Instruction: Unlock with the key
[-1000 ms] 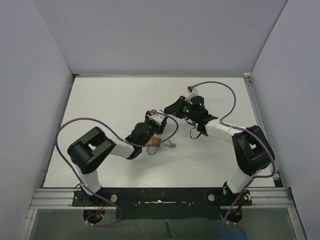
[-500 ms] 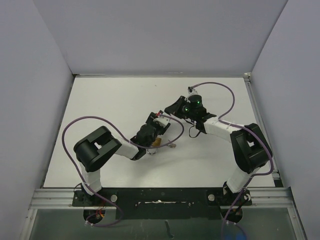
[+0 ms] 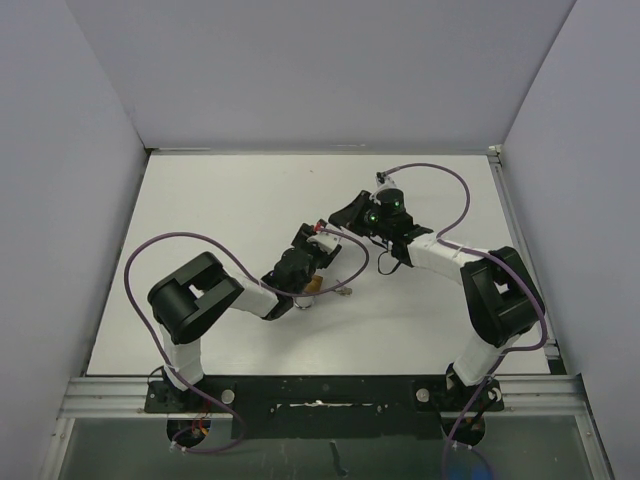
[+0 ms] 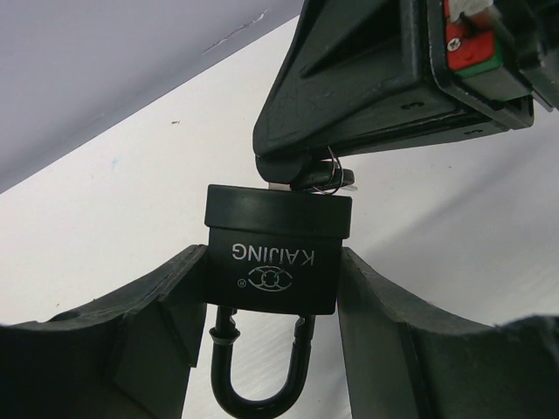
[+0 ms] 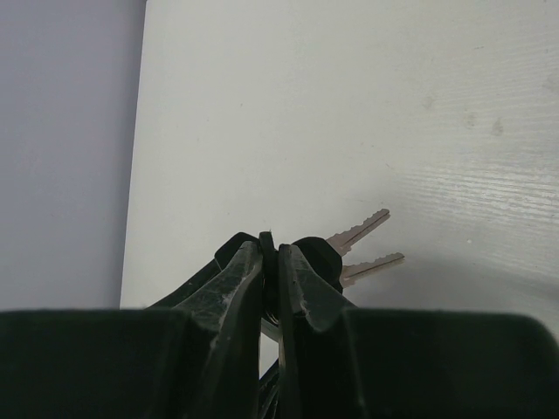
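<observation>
Our left gripper (image 4: 273, 301) clamps the black padlock (image 4: 272, 249) by its sides, above mid-table. Our right gripper (image 5: 269, 251) is pinched on the key (image 4: 321, 178) at the padlock's base; 2 spare keys (image 5: 358, 229) dangle.

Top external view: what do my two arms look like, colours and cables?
The left arm and right arm share white links between bulky black joint housings. The left gripper and right gripper are black. A purple cable loops along each arm; green lights glow on the right wrist.
</observation>
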Controlling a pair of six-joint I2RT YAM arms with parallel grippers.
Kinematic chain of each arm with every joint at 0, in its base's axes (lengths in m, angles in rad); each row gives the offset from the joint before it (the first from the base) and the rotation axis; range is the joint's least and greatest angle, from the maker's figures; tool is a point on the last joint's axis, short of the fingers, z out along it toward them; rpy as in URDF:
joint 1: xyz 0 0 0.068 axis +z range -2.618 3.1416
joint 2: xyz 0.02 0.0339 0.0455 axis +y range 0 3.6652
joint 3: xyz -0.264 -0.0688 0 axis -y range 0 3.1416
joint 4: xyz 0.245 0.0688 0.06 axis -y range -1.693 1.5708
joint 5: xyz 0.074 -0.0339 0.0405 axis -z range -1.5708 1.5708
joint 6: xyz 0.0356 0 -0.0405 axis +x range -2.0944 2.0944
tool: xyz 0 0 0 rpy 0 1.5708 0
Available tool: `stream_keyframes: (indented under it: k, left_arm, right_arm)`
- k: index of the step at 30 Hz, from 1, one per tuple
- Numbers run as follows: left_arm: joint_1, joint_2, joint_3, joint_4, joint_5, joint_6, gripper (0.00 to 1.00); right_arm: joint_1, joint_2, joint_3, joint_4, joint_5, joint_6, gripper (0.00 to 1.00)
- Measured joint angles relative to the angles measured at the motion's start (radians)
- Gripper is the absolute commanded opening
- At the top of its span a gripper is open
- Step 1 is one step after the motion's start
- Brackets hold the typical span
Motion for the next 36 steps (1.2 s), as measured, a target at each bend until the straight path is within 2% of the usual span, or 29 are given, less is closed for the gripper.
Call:
stream_keyframes:
  k: [7, 11, 15, 21, 27, 32, 36]
  left_arm:
    - [0.000, 0.000, 0.000, 0.000, 0.000, 0.003, 0.00]
    - [0.000, 0.000, 0.000, 0.000, 0.000, 0.002, 0.00]
    - [0.003, 0.000, 0.000, -0.003, -0.008, -0.009, 0.00]
    - [0.026, -0.010, 0.000, -0.021, -0.015, -0.036, 0.00]
    - [0.068, -0.139, 0.002, 0.042, -0.035, -0.080, 0.00]
    - [0.075, -0.244, 0.023, 0.025, -0.047, -0.141, 0.00]
    - [0.083, -0.303, 0.059, -0.139, -0.058, -0.256, 0.00]
  right_arm:
    - [0.000, 0.000, 0.000, 0.000, 0.000, 0.000, 0.01]
    - [0.000, 0.000, 0.000, 0.001, 0.000, 0.000, 0.24]
    - [0.000, -0.003, -0.011, 0.016, -0.010, -0.003, 0.42]
    - [-0.014, -0.065, -0.089, 0.023, -0.069, -0.023, 0.49]
    - [-0.102, -0.137, -0.172, -0.139, -0.208, -0.060, 0.59]
    - [-0.217, -0.228, -0.190, -0.188, -0.216, -0.132, 0.73]
    - [-0.222, -0.328, -0.227, -0.177, -0.214, -0.214, 0.91]
